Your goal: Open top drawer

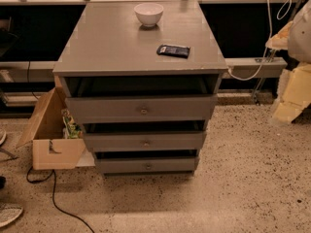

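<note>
Our gripper is at the right edge of view, fully open; well left of our pale arm [301, 28], the top drawer [116, 109] looks barely ajar, knob [144, 111] untouched, pulling undone.

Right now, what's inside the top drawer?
Only a dark gap shows above the top drawer front; the cabinet top covers its interior, so any contents can't be seen. The gripper is in view at the right edge.
</note>
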{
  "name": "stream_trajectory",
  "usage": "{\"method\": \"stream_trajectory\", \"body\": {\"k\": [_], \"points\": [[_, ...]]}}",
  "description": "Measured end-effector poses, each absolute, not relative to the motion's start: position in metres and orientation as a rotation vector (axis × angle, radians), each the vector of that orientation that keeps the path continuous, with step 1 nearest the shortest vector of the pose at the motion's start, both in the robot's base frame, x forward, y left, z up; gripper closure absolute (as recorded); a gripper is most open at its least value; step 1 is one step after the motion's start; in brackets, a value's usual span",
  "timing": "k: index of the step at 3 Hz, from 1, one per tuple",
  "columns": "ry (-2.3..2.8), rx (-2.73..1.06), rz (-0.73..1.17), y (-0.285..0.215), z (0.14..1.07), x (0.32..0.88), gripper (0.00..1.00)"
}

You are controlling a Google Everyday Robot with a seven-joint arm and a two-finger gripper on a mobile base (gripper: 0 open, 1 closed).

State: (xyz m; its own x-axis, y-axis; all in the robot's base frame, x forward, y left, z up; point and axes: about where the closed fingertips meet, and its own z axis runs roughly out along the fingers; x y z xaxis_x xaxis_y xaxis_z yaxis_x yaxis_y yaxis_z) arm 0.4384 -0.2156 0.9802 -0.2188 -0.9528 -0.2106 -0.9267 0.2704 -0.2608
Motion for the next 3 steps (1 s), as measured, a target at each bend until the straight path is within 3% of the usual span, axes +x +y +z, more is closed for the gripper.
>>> {"method": "stream_trajectory", "body": {"k": [3], "points": [[2.111,-1.74,-0.07,-0.187,0.927,0.471,0.0]]}}
